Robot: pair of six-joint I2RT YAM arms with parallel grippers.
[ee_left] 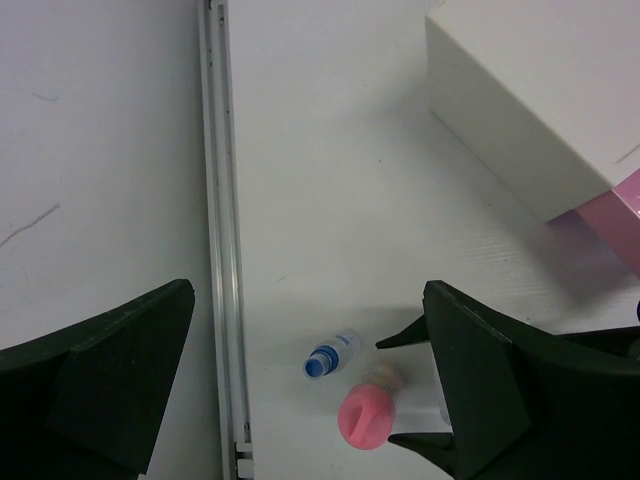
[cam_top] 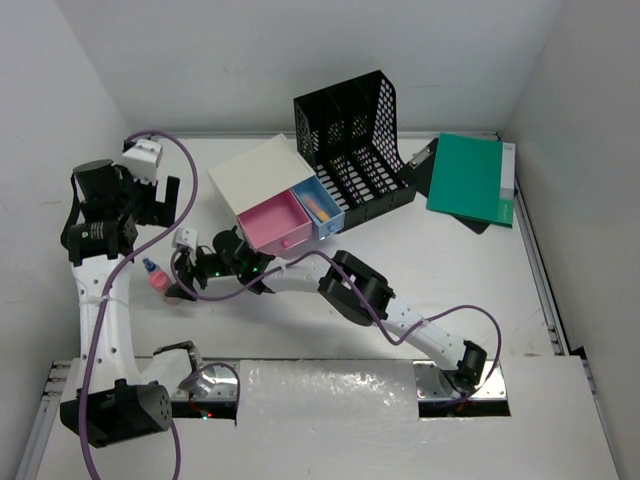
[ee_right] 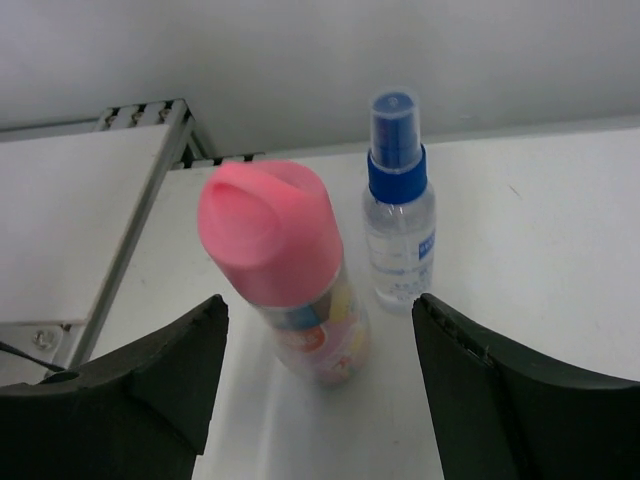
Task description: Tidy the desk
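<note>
Step in hand: approach to a grasp. The white table (cam_top: 450,260) fills most of the overhead frame, and at its left edge stand a pink-capped bottle (ee_right: 285,270) and, just beside it, a clear spray bottle with a blue cap (ee_right: 398,210), both upright. The right end effector (ee_right: 320,310) reaches across to them with its jaws spread wide, one on each side of the pink-capped bottle and neither touching it. The left end effector (ee_left: 310,290) hangs above the same spot, also wide and carrying nothing. At upper centre of the overhead frame a cream-topped drawer box (cam_top: 262,180) shows its pink drawer (cam_top: 272,222) pulled out, a likely destination. The next move probably calls for advancing a little, centring on the pink-capped bottle, and closing without knocking the spray bottle.
</note>
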